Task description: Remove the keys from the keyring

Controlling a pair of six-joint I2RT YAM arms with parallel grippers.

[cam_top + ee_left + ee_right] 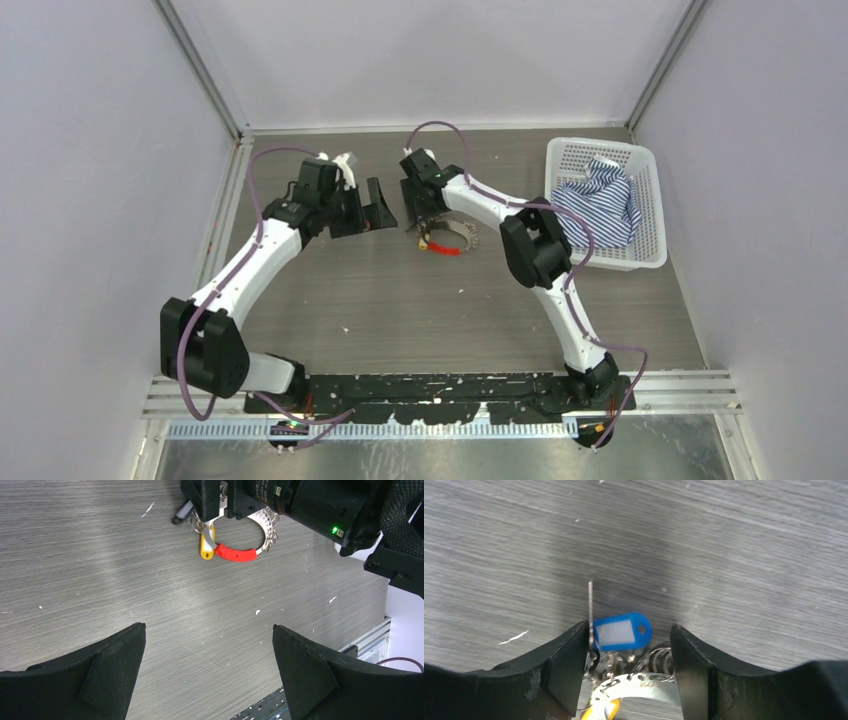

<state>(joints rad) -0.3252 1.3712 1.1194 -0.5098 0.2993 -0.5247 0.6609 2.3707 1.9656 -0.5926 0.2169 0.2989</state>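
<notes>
The keyring (452,240) lies flat on the table (400,310), to the left of the white basket (575,152) and near to it. It is a thin silvery loop with one short red part, and on the side far from the basket it carries a small bunch: the keys (590,607), a blue tag (620,632) and a yellow tag (206,545). One key with a dark head (181,514) points away from the loop.

The right pincer (423,222) stands over this bunch. Its two fingers are apart, not wide, with the blue tag and a thin key between them; the key is just beside one finger. I judge that it is choosing a grip.

To do this step well, it should close on one key only, not on a tag or on the loop, because the pieces are small and crowded together. The left pincer (378,205) waits with its fingers wide and holding nothing, on the side of the keyring away from the basket. It should hold the loop, perhaps at the red part, so that the ring does not slide when the key is pulled.
</notes>
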